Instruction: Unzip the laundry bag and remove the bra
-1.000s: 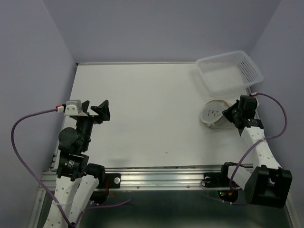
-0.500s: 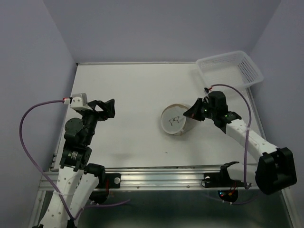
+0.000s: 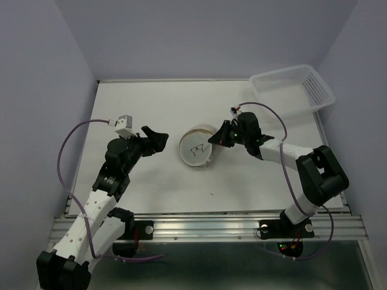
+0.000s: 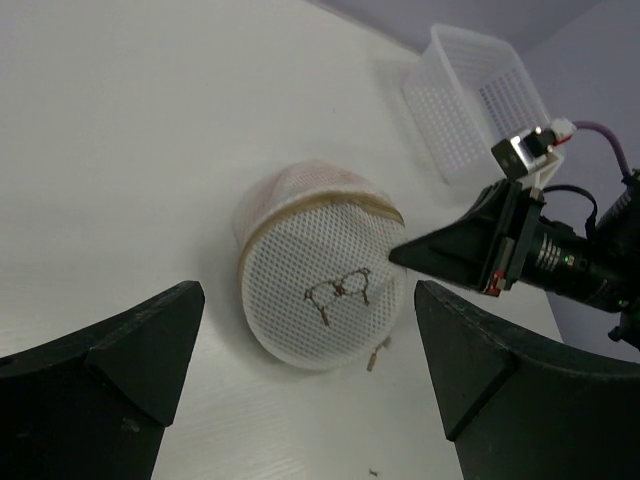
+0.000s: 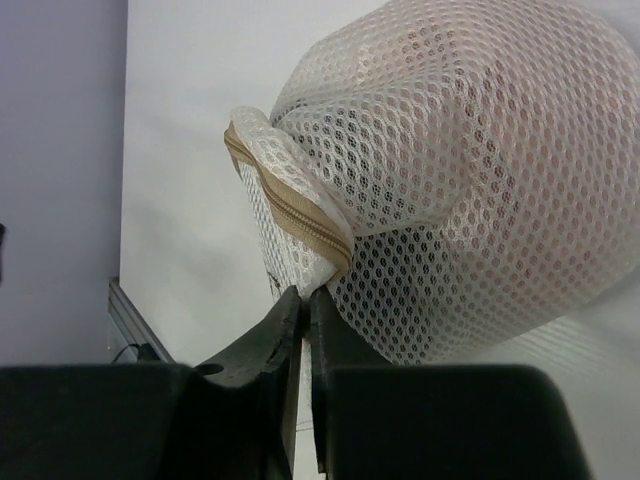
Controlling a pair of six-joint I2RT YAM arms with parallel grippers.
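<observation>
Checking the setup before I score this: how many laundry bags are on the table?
1: the laundry bag lies mid-table, its zipper rim pinched by the right end effector. The far-right basket looks empty.

Soft, even overhead light leaves the white tabletop (image 3: 169, 103) bright. The laundry bag (image 3: 196, 149) casts only a faint shadow. The left hand (image 4: 308, 292) shows dark, soft-edged fingers (image 4: 100, 380).
</observation>
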